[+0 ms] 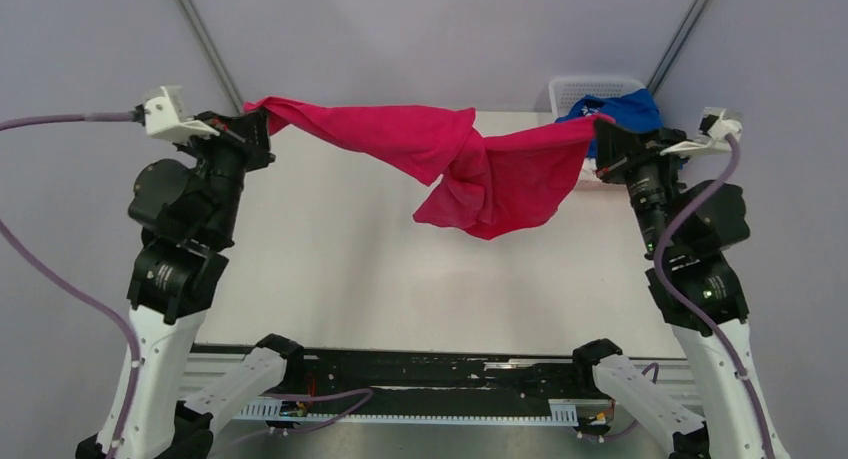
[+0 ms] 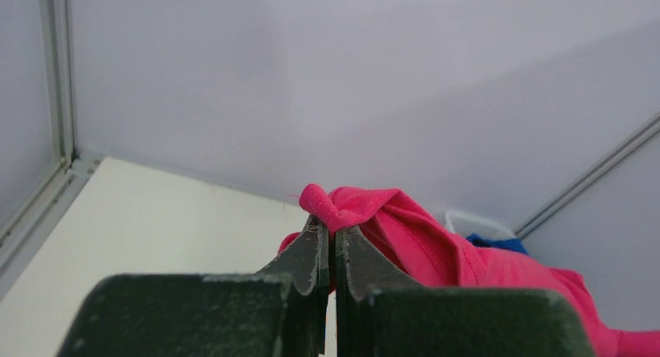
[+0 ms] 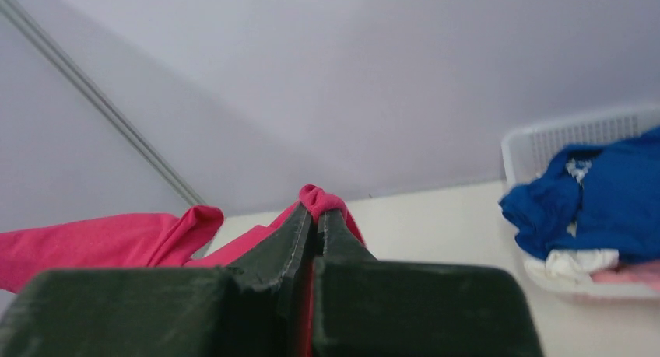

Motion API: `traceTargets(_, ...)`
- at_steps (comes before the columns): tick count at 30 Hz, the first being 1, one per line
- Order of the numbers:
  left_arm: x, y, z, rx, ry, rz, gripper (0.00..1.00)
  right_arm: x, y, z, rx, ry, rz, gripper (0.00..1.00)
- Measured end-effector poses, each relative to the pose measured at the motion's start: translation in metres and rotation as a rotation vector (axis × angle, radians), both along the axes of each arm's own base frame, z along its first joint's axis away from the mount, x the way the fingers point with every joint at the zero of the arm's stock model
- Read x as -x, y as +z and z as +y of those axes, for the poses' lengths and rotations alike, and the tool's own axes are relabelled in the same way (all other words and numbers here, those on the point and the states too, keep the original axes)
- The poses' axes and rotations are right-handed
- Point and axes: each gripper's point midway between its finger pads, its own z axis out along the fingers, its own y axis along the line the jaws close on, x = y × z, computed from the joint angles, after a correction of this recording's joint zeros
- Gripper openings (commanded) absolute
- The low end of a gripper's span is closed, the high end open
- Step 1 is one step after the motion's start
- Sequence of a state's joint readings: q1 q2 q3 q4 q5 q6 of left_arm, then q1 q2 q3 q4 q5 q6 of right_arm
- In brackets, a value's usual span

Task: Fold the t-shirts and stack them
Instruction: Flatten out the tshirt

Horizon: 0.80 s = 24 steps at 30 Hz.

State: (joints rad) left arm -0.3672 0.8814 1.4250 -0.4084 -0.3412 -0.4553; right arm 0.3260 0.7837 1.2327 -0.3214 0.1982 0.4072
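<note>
The magenta-red t-shirt point(image 1: 450, 164) hangs in the air above the table, stretched between both grippers and twisted, sagging in the middle. My left gripper point(image 1: 258, 122) is shut on its left end; the pinched cloth point(image 2: 342, 205) bulges above the fingertips. My right gripper point(image 1: 600, 137) is shut on its right end, with cloth point(image 3: 317, 197) poking out between the fingers. The royal blue t-shirt point(image 1: 620, 111) lies in the basket at the back right, over a white shirt point(image 3: 580, 262) and a pale pink one point(image 3: 626, 275).
The white lattice basket point(image 1: 590, 84) stands at the table's back right corner, close behind my right gripper. The white table point(image 1: 330, 269) lies under the hanging shirt. Metal frame poles rise at both back corners.
</note>
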Motion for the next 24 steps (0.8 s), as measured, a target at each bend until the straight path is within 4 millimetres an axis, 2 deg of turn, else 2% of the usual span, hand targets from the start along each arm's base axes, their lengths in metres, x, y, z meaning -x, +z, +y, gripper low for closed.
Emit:
traceTargets(3, 0.026, 0.044, 0.012, 0.005, 0.008, -0.119, 0.00, 0.026, 0.054, 0.000, 0.017, 0.046, -0.135, 0.00)
traceTargets(4, 0.031, 0.054, 0.014, 0.005, 0.009, -0.145, 0.00, 0.037, 0.071, 0.001, 0.024, 0.068, -0.182, 0.00)
traceTargets(8, 0.065, 0.094, 0.026, 0.006, 0.009, -0.272, 0.00, 0.079, 0.121, 0.003, 0.049, 0.142, -0.336, 0.00)
traceTargets(12, 0.090, 0.108, 0.037, 0.017, 0.021, -0.340, 0.00, 0.106, 0.138, 0.000, 0.060, 0.163, -0.413, 0.00)
traceTargets(14, 0.090, 0.102, 0.040, 0.024, 0.041, -0.336, 0.00, 0.104, 0.134, -0.002, 0.060, 0.152, -0.407, 0.00)
traceTargets(17, 0.066, 0.064, 0.042, 0.027, 0.094, -0.240, 0.01, 0.081, 0.107, -0.003, 0.062, 0.110, -0.330, 0.00)
traceTargets(20, 0.023, -0.010, 0.041, 0.002, 0.178, -0.034, 0.03, 0.039, 0.058, -0.002, 0.065, 0.054, -0.182, 0.00)
traceTargets(22, -0.004, -0.076, 0.042, -0.027, 0.255, 0.140, 0.13, 0.007, 0.012, 0.002, 0.068, 0.024, -0.056, 0.00)
traceTargets(23, -0.013, -0.103, 0.043, -0.049, 0.283, 0.213, 0.29, -0.011, -0.018, 0.005, 0.073, 0.009, 0.024, 0.00)
traceTargets(24, -0.025, -0.142, 0.043, -0.075, 0.318, 0.308, 0.37, -0.025, -0.046, 0.007, 0.080, -0.003, 0.098, 0.02)
